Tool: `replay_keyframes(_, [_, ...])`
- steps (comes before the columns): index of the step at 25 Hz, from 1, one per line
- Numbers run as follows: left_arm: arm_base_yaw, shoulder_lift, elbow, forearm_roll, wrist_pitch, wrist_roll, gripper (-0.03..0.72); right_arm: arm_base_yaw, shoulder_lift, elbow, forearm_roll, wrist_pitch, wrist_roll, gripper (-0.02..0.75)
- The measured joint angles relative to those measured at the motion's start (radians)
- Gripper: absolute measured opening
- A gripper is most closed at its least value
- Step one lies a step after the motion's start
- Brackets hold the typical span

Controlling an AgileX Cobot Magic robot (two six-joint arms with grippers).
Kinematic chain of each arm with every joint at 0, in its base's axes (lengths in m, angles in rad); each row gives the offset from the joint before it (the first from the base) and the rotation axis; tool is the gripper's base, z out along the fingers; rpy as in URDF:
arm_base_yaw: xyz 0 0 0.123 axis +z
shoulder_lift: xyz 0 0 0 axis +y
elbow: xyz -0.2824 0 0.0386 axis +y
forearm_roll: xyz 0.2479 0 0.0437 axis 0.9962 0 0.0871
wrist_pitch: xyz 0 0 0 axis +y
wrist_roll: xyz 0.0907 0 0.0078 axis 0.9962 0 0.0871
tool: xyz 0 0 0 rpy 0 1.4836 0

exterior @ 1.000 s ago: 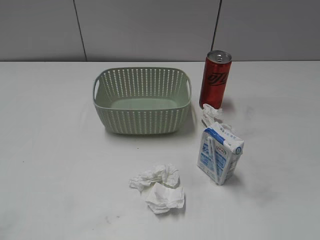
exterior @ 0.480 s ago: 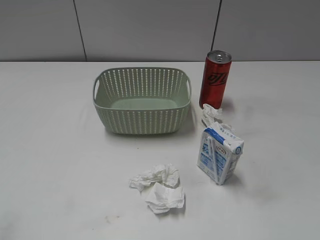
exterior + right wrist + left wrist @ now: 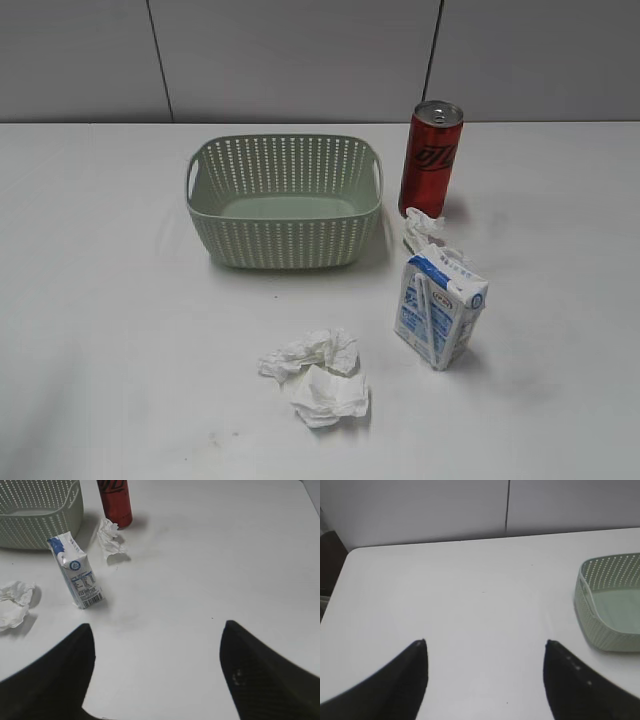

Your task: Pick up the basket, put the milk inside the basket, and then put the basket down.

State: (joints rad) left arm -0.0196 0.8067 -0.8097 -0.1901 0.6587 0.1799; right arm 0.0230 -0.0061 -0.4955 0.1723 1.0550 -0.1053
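White tabletop (image 3: 110, 300) — I see the slotted pale green basket (image 3: 284, 200), cropped at left wrist, both grippers (image 3: 485, 645) (image 3: 157, 625) spread, holding nothing.

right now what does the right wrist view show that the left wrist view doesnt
Only the right wrist view shows the milk, the red can, the crumpled tissues and the open right gripper. Only the left wrist view shows the open left gripper, the table's far left corner and a dark gap beyond it. Both show the basket, empty as far as visible, and the white table.
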Motion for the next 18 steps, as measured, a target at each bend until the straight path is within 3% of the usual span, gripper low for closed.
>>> replay_keyframes(18, [-0.212, 0.664, -0.464, -0.058, 0.053, -0.019, 0.552, 0.000, 0.000, 0.000, 0.000, 0.000, 0.000, 0.589])
